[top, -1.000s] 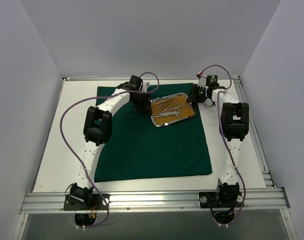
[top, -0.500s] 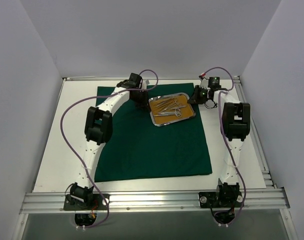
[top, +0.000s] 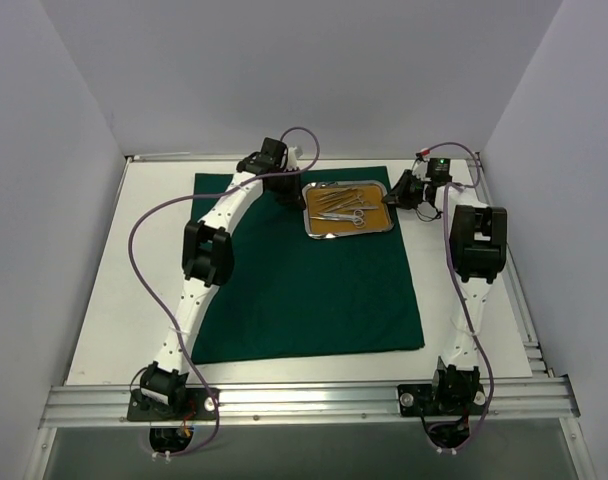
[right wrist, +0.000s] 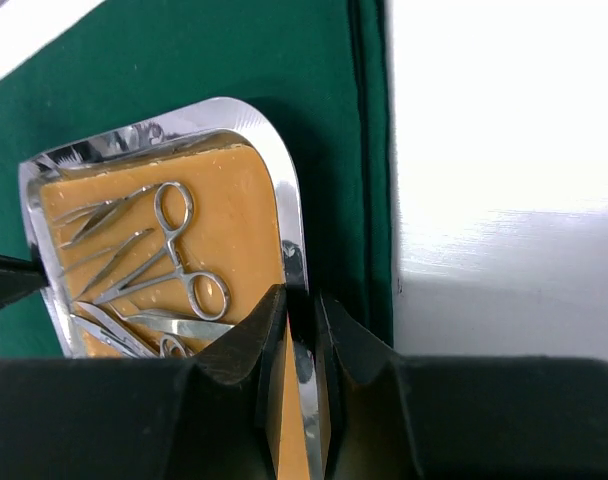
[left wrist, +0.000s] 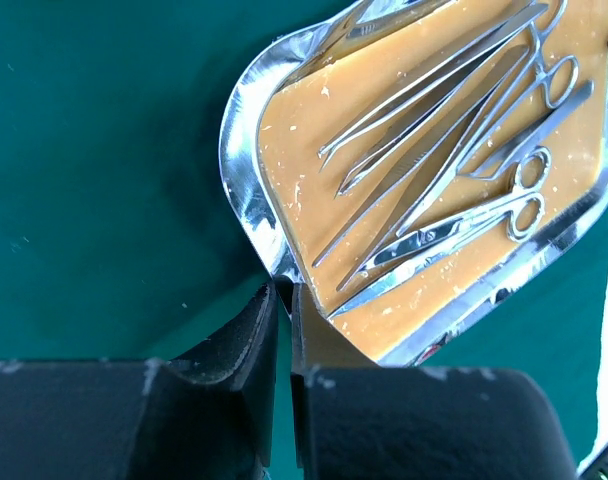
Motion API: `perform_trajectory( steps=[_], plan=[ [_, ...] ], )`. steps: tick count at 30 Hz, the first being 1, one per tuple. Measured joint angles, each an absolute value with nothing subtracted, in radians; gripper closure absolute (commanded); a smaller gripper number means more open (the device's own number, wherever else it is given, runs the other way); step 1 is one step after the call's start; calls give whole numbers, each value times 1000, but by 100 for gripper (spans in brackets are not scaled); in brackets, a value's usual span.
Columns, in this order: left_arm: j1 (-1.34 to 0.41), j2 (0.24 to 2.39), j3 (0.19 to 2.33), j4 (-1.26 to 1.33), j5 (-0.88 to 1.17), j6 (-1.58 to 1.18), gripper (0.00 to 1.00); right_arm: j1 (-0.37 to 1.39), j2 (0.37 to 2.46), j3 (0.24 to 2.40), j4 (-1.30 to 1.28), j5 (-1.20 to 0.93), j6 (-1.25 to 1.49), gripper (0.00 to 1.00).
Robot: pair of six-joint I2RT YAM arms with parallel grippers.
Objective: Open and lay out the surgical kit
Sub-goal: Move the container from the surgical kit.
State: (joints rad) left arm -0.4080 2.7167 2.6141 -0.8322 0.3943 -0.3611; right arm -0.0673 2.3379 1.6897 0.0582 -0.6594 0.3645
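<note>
Tray [left wrist: 244, 150] rim is pinched by left gripper [left wrist: 284, 292] and right gripper [right wrist: 298, 300].

You see a white bench [top: 104, 300] boxed in by plain pale grey walls [top: 314, 70] on three sides, an aluminium rail [top: 304, 398] along its near edge, evenly lit.

From above, the light is soft and even, coming down from overhead. Only faint, blurry shadows fall on the dark green drape [top: 304, 290], and nothing in that view looks smeared. Up close it's harsher. The tray [left wrist: 246, 190] rim flashes bright glare and warped reflections, while the instruments [left wrist: 434, 150] lying in it stay crisp. The black fingers [left wrist: 234, 350] along the bottom edge are dim and soft, too near to focus. In the right wrist view the bare counter [right wrist: 504, 150] is washed out nearly white.
</note>
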Motion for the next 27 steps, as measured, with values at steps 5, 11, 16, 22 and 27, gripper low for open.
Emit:
perform_trajectory(
  steps=[5, 11, 16, 22, 27],
  plan=[
    [-404, 2745, 2661, -815, 364, -352, 95, -69, 2337, 1662, 129, -654, 454, 100],
    [-397, 2765, 2696, -773, 331, -344, 90, -68, 2332, 1590, 259, -643, 547, 100],
    [-397, 2775, 2702, -747, 317, -333, 86, -64, 2305, 1525, 334, -614, 587, 100],
    [-396, 2783, 2703, -737, 313, -324, 83, -63, 2304, 1522, 337, -602, 599, 100],
    [-397, 2783, 2703, -737, 314, -312, 81, -62, 2304, 1524, 334, -598, 597, 97]
  ],
)
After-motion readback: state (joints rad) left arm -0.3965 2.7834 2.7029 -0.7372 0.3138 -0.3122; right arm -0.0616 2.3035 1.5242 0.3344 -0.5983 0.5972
